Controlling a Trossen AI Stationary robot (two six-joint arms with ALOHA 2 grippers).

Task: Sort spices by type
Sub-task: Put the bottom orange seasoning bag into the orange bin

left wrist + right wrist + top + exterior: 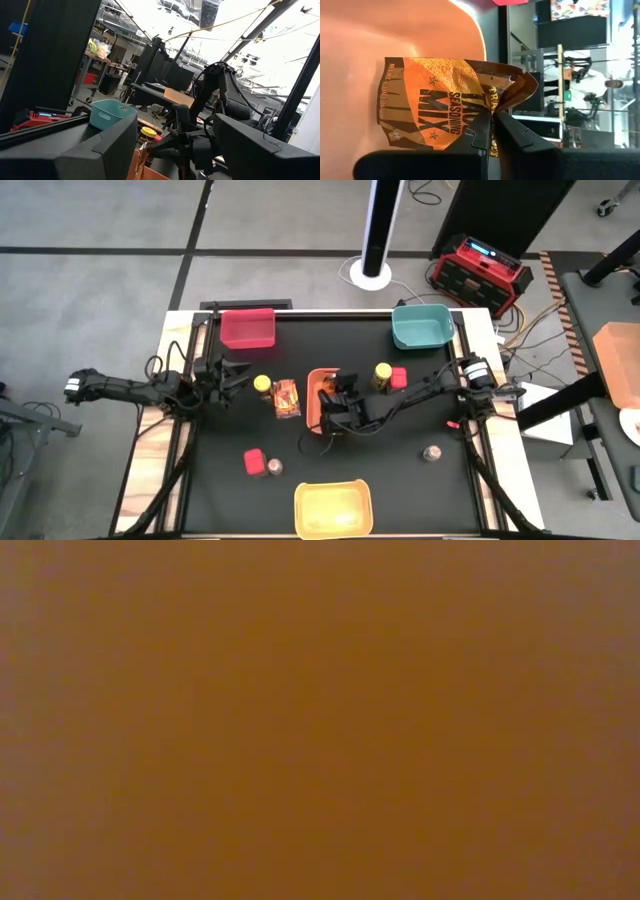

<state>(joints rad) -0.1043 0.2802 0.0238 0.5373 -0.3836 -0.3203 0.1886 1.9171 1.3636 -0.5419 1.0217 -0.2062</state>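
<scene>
Looking straight down on the black desk (400, 470), near edge first: the yellow bin (332, 508) sits at the middle of the near edge, with a red cube box (254, 461) and a tiny silver-lidded jar (273, 468) touching side by side toward the near left, and a second silver-lidded jar (433, 453) alone toward the near right. At the desk's centre the orange bin (318, 395) holds the right gripper (335, 406), whose fingers are pinched together on a seasoning packet (437, 102); the right wrist view shows the packet's crumpled edge clamped between the two dark fingers, its printed face lying against the bin's orange inner wall. Just left of the orange bin a second printed packet (287, 397) lies flat, with a yellow-lidded jar (262, 384) beside it. The left gripper (236, 375) waits near that jar toward the left edge; its two fingers (95, 152) stand well apart in the left wrist view. Right of the orange bin stand the other yellow-lidded jar (382, 372) and the second red cube box (399, 378), touching. Along the far edge, the red bin (247, 328) occupies the left part and the teal bin (421, 326) the right. The low view shows only a uniform orange-brown field.
</scene>
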